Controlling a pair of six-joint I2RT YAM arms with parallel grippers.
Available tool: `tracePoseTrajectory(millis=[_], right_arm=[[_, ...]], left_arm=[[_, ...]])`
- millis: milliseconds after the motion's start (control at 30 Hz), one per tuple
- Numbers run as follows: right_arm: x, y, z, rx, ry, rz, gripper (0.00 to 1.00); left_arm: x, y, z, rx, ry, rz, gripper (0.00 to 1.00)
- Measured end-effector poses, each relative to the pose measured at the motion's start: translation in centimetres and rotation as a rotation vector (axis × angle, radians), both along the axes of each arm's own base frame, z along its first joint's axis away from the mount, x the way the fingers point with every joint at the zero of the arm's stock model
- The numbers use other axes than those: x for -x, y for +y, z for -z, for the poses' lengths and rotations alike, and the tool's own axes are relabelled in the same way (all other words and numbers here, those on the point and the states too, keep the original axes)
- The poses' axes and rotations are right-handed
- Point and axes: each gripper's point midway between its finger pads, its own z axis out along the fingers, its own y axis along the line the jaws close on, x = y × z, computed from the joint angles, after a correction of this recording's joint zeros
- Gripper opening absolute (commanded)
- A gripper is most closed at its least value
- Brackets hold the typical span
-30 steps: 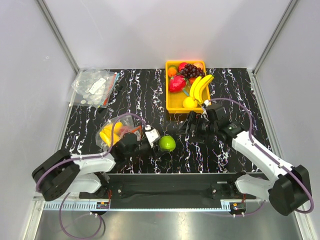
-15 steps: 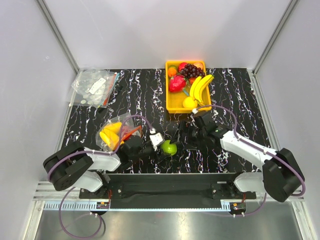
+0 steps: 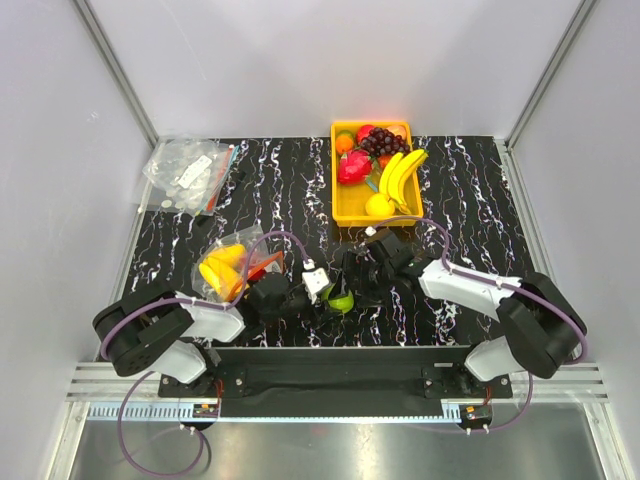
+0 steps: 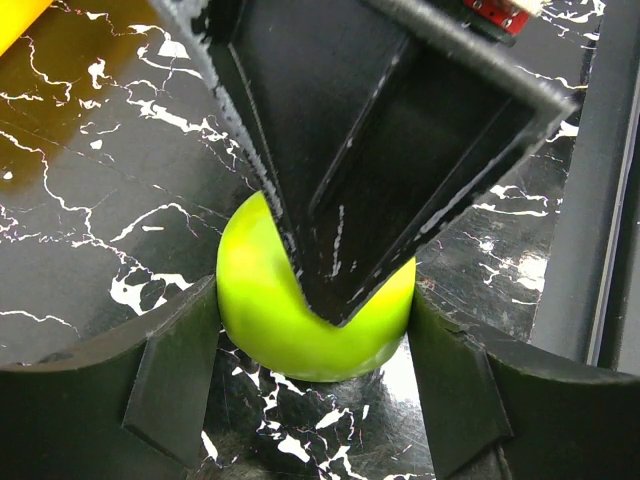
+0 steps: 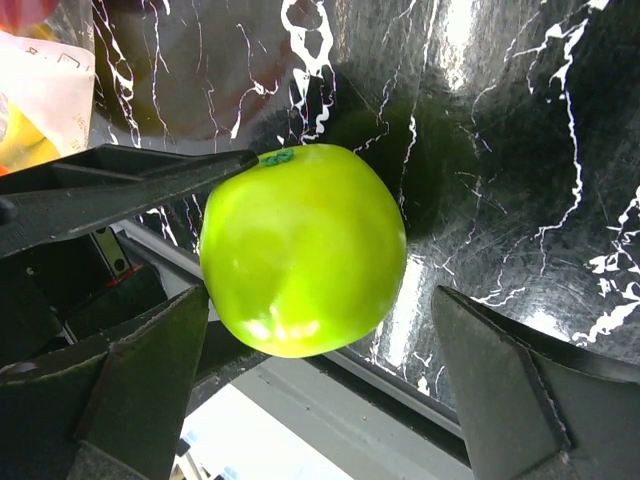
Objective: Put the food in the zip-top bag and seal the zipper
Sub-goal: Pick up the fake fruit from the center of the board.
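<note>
A green apple (image 3: 343, 300) lies low over the black marble table, near its front edge. My left gripper (image 3: 325, 293) is shut on it; in the left wrist view its fingers (image 4: 180, 370) touch both sides of the apple (image 4: 270, 320). My right gripper (image 3: 352, 281) is open and straddles the same apple (image 5: 300, 240) from the far side, with a gap at its right finger (image 5: 500, 400). The clear zip-top bag (image 3: 232, 265) lies left of the apple with yellow food inside, its red-orange zipper (image 3: 263, 266) toward the apple. The bag's corner shows in the right wrist view (image 5: 45, 100).
A yellow tray (image 3: 340, 205) at the back centre holds bananas, grapes, a strawberry and other toy fruit. A pile of clear packets with white labels (image 3: 190, 172) lies at the back left. The table's front rail runs just below both grippers.
My right gripper has moved left and toward the front, down around the apple. My left gripper has lowered the apple, which shifted slightly toward the front edge.
</note>
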Motion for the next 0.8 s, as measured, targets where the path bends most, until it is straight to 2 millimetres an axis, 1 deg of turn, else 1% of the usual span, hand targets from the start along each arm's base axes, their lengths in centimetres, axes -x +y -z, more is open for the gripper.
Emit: tracePoseTrajectory(millis=[167,300,367,400,433,467,533,567,633,667,700,733,767,800], right_arm=[[-0.3,0.4,0.2,0.003,-0.004,-0.004,1.00],[-0.8,1.1,0.8,0.000,0.003,-0.011,0.93],[-0.8,1.3,1.0,-0.005,0.003,-0.016,0.84],[-0.8,1.4,1.0,-0.007,0.004,-0.019,0.77],[-0.8,1.4,1.0,-0.007,0.003,-0.021,0.67],[-0.8,1.4,1.0,-0.006,0.001,-0.022,0.62],[-0.8,1.4,1.0,-0.006,0.001,-0.022,0.54],[-0.8,1.4,1.0,-0.006,0.001,-0.022,0.49],[-0.8,1.4,1.0,-0.007,0.000,-0.022,0.46],[-0.8,1.4,1.0,-0.006,0.001,-0.022,0.46],[-0.8,1.4,1.0,-0.006,0.000,-0.023,0.46],[-0.8,1.4,1.0,-0.006,0.000,-0.023,0.46],[-0.8,1.4,1.0,-0.005,0.001,-0.023,0.46],[-0.8,1.3,1.0,-0.004,0.002,-0.023,0.46]], left_arm=[[0.1,-0.1,0.0,-0.002,-0.003,0.004,0.04],[0.0,-0.2,0.0,-0.003,-0.006,0.006,0.04],[0.0,-0.2,0.0,-0.004,-0.006,0.006,0.04],[0.0,-0.2,0.0,-0.004,-0.006,0.006,0.05],[0.0,-0.2,0.0,-0.004,-0.006,0.005,0.07],[0.0,-0.2,0.0,-0.005,-0.007,0.004,0.08],[0.0,-0.2,0.0,-0.005,-0.007,0.002,0.11],[-0.1,-0.2,0.0,-0.005,-0.007,0.001,0.15],[-0.1,-0.2,0.0,-0.006,-0.008,0.000,0.18],[-0.1,-0.2,0.0,-0.006,-0.008,0.000,0.28],[-0.1,-0.2,0.0,-0.006,-0.007,0.000,0.36],[-0.1,-0.2,0.0,-0.007,-0.006,0.000,0.43],[0.0,-0.2,0.0,-0.012,-0.003,0.000,0.48],[0.0,-0.1,-0.1,-0.017,0.002,0.002,0.58]])
